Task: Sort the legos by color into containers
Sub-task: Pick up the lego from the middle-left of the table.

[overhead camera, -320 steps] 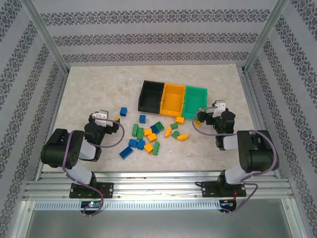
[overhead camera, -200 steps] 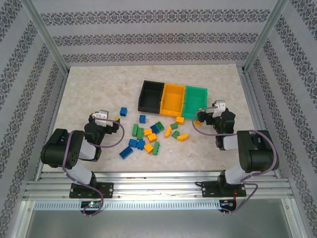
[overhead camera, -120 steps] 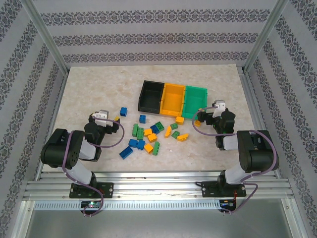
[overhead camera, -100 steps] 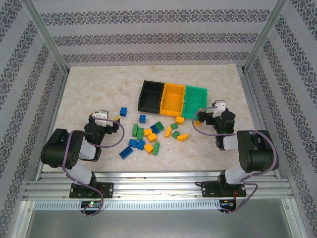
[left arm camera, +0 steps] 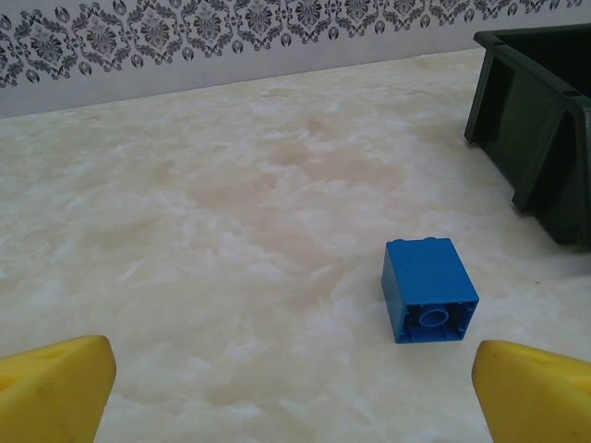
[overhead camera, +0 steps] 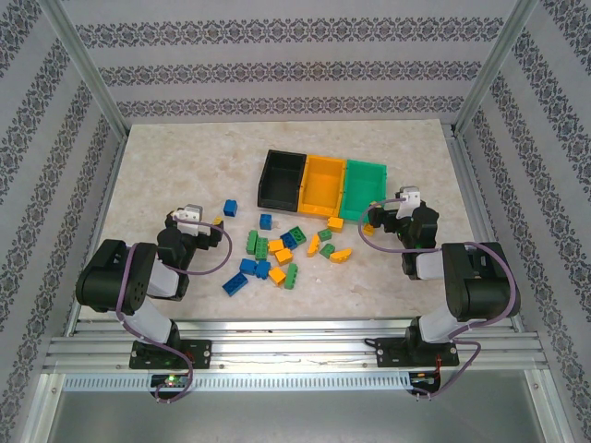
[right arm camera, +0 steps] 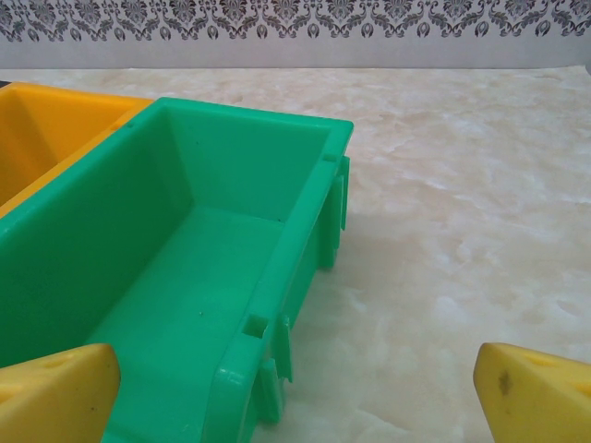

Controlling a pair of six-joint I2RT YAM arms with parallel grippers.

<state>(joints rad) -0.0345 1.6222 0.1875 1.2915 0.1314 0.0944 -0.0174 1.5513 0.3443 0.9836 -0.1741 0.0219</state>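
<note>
small blocky legos (overhead camera: 276,246) in blue, green, orange-yellow

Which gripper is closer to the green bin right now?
Right. The right gripper sits open at the green bin's near end. The left gripper is across the brick pile, far to the bin's left, facing a lone blue brick.

The black bin (left arm camera: 536,138) ran off the right edge of the left wrist view; the green bin (right arm camera: 277,175) and orange bin (right arm camera: 55,129) were cropped at the left of the right wrist view.
</note>
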